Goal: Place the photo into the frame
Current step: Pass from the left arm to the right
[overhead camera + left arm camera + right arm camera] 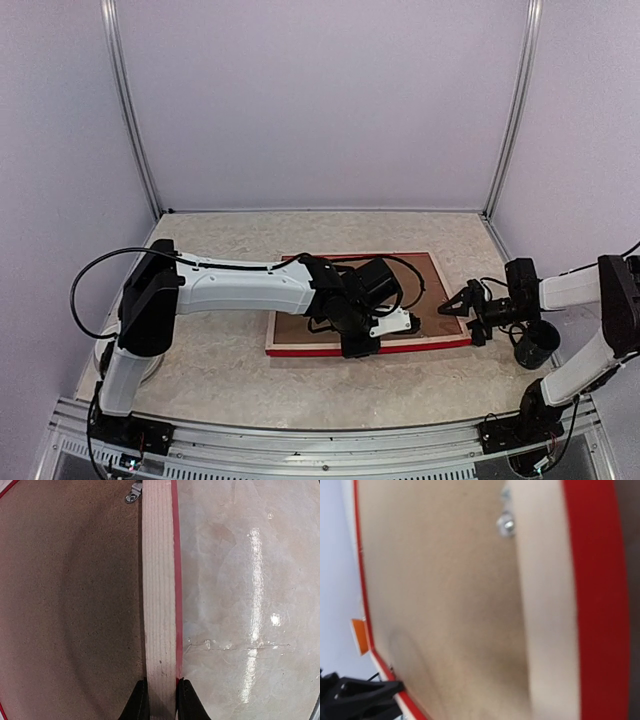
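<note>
While the top view shows the frame (300,350) face down on the table (220,385), backing board (296,322) in place, photo unseen and right gripper (462,303) spread beside its right edge, the left wrist view finds the left gripper (161,705) clamped on the near rail, and the right wrist view a clip (506,524), probably next to be turned.

Looks like a lab test booth: plain pale wall panels (320,100) between metal posts (130,110), a marble-look worktop (230,380), two robot arms (230,285) bolted to a metal rail (300,440).
</note>
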`<act>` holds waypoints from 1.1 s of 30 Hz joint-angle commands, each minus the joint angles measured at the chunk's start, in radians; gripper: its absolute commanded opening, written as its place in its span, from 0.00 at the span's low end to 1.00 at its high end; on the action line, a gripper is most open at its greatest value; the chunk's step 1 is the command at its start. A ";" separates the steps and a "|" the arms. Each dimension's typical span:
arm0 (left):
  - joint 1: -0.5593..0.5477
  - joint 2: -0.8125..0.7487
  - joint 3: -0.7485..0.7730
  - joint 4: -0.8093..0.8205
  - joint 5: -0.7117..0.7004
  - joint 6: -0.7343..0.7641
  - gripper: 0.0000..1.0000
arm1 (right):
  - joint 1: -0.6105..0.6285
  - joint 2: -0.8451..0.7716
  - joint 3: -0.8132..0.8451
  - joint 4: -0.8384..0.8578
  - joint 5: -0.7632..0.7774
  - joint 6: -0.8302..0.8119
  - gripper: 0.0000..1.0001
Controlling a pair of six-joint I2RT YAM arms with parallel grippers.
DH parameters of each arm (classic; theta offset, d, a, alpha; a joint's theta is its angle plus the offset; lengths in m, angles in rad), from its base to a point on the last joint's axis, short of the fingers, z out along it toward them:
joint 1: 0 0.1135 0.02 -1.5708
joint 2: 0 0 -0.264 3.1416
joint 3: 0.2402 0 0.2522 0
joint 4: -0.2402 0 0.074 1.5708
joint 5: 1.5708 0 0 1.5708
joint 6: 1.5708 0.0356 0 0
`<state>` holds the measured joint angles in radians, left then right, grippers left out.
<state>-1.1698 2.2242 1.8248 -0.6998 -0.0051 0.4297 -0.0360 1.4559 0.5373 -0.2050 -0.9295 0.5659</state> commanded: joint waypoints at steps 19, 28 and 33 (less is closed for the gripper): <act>-0.015 -0.148 -0.023 0.101 -0.156 -0.019 0.99 | -0.008 -0.103 -0.183 0.500 -0.257 0.328 0.88; -0.089 -0.133 -0.187 0.241 -0.285 -0.059 0.99 | -0.008 -0.187 -0.153 0.496 -0.263 0.387 0.88; -0.133 -0.103 -0.212 0.295 -0.455 -0.067 0.99 | -0.008 -0.248 -0.141 0.476 -0.257 0.430 0.88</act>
<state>-1.2736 2.1002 1.6249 -0.4969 -0.3046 0.3820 -0.0360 1.2701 0.3618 0.2455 -1.1484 0.9443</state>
